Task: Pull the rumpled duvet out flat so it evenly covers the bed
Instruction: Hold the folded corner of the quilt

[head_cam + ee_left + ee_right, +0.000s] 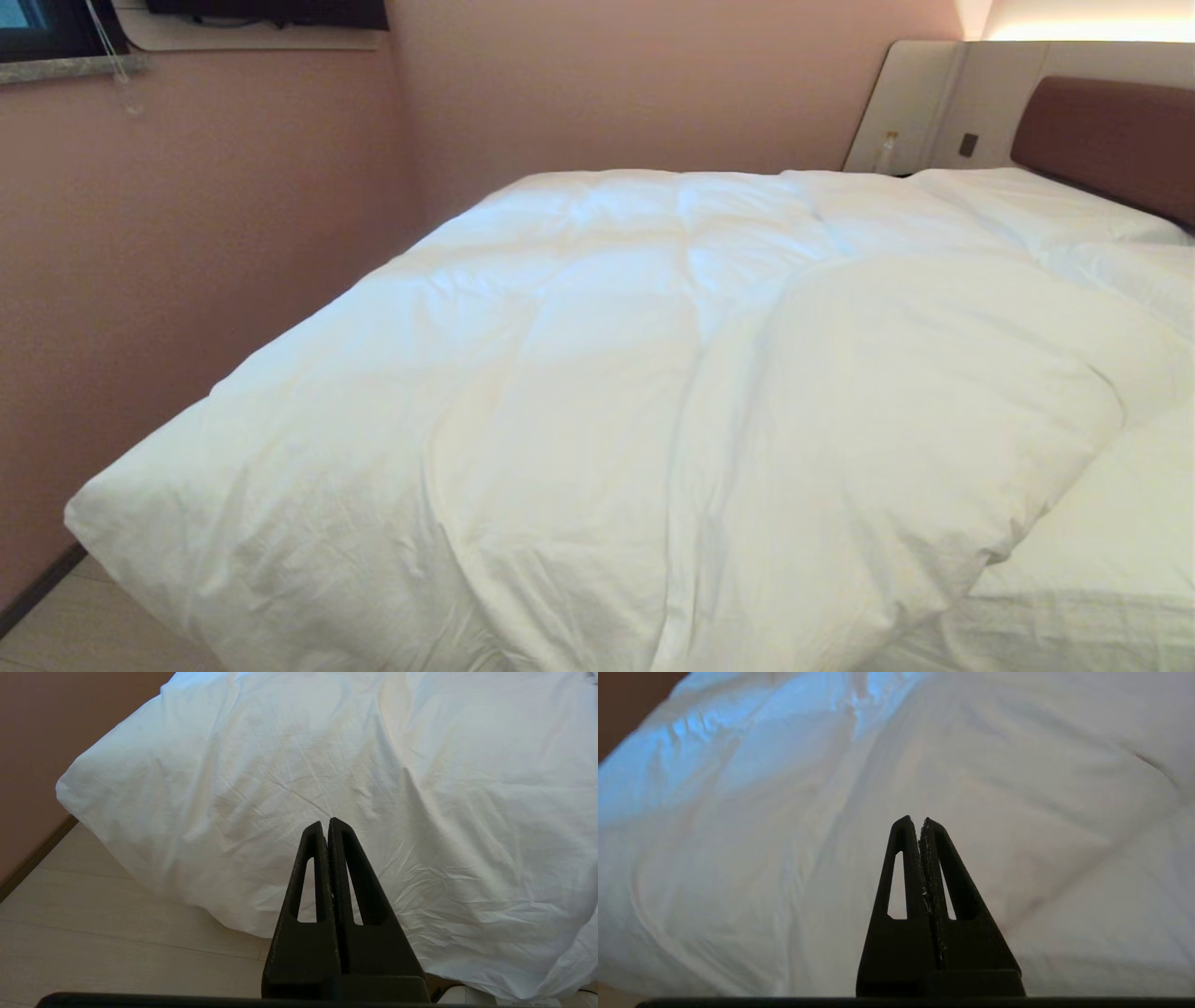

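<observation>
The puffy white duvet (597, 373) lies over most of the bed, rumpled, with its near right part bunched up into a fold. Beside that fold the flat white sheet (1111, 560) of the bed shows uncovered at the near right. The duvet's near left corner (79, 788) hangs over the foot end above the floor. My left gripper (325, 823) is shut and empty, held off in front of the hanging duvet (327, 756). My right gripper (915, 821) is shut and empty too, above the duvet (896, 765) and not touching it. Neither arm shows in the head view.
A pink wall (187, 233) runs close along the bed's far side. The brown headboard (1111, 140) and beige panels (934, 103) stand at the right, with white pillows (1036, 210) below them. Pale wood floor (93, 933) lies at the foot end.
</observation>
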You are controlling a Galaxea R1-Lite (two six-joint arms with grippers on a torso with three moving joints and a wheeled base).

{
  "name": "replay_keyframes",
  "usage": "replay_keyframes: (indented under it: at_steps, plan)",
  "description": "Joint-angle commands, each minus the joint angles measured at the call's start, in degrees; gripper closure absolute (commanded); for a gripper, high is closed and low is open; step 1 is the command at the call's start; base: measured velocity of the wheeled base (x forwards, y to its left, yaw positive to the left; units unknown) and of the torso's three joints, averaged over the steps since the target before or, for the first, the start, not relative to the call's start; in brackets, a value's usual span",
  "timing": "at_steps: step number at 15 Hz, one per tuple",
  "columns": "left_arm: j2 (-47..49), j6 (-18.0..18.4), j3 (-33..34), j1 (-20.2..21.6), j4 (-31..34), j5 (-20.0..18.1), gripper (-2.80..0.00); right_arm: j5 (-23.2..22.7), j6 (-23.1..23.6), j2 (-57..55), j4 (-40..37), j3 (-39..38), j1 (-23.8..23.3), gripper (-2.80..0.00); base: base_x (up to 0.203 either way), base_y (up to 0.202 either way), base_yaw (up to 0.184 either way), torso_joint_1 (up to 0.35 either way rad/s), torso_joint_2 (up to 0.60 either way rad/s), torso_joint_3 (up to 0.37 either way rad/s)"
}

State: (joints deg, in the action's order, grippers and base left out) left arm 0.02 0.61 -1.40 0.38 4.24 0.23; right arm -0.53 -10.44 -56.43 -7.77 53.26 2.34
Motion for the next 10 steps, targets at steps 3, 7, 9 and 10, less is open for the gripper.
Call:
replay_keyframes:
  at_steps: [3, 7, 9, 10]
  plan:
    - [-0.02, 0.01, 0.0, 0.0, -0.02, 0.03, 0.0, 3.59, -15.48, -31.3, -1.62, 22.49, 4.57, 0.0, 0.0, 0.0, 0.0, 0.0, 0.0, 0.0]
    - [-0.02, 0.01, 0.0, -0.03, 0.06, 0.03, 0.0, 7.54, -26.82, -46.51, -12.08, 43.12, 11.63, 0.0, 0.0, 0.0, 0.0, 0.0, 0.0, 0.0]
    - [-0.02, 0.01, 0.0, 0.06, 0.06, 0.03, 0.0, 8.16, -31.34, -50.79, -18.12, 49.02, 13.52, 0.0, 0.0, 0.0, 0.0, 0.0, 0.0, 0.0]
    - [-0.02, 0.01, 0.0, -0.03, -0.02, 0.03, 0.0, 8.17, -32.96, -52.02, -20.33, 50.7, 13.81, 0.0, 0.0, 0.0, 0.0, 0.0, 0.0, 0.0]
